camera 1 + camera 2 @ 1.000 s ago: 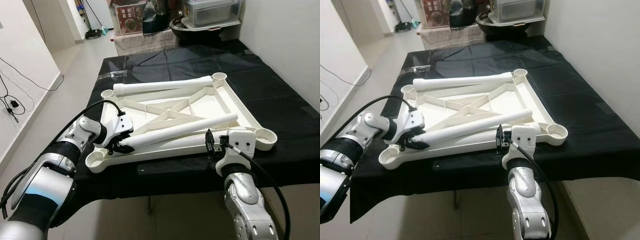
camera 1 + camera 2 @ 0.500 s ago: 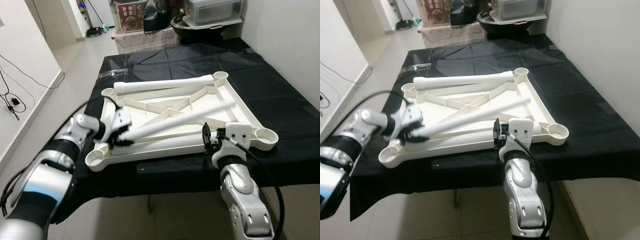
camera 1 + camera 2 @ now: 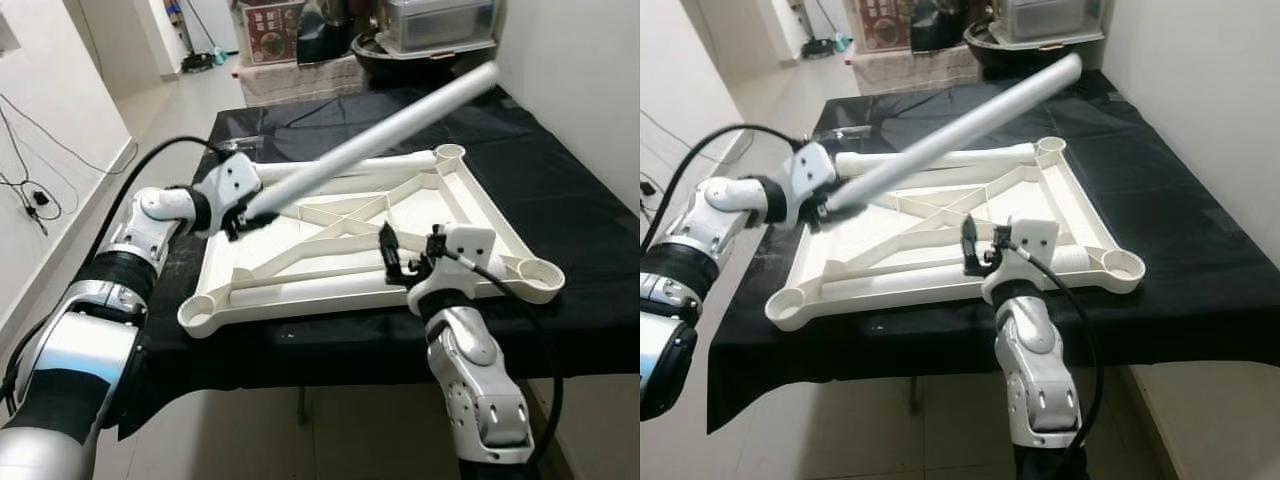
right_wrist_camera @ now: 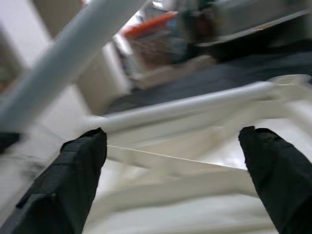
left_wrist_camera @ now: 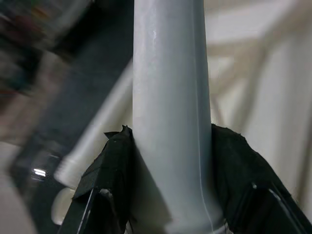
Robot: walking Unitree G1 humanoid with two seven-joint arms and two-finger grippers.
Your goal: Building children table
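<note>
Left wrist view, jaws clamping table leg [image 5: 170,122]

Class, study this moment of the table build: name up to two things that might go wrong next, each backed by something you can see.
1. The left gripper clamps the raised table leg at one end, so the long free end might lever it loose or swing toward the containers behind.
2. The right gripper hovers open above the upturned tabletop without holding it, so the tabletop may slide on the black cloth when the leg is pressed into a socket.
</note>
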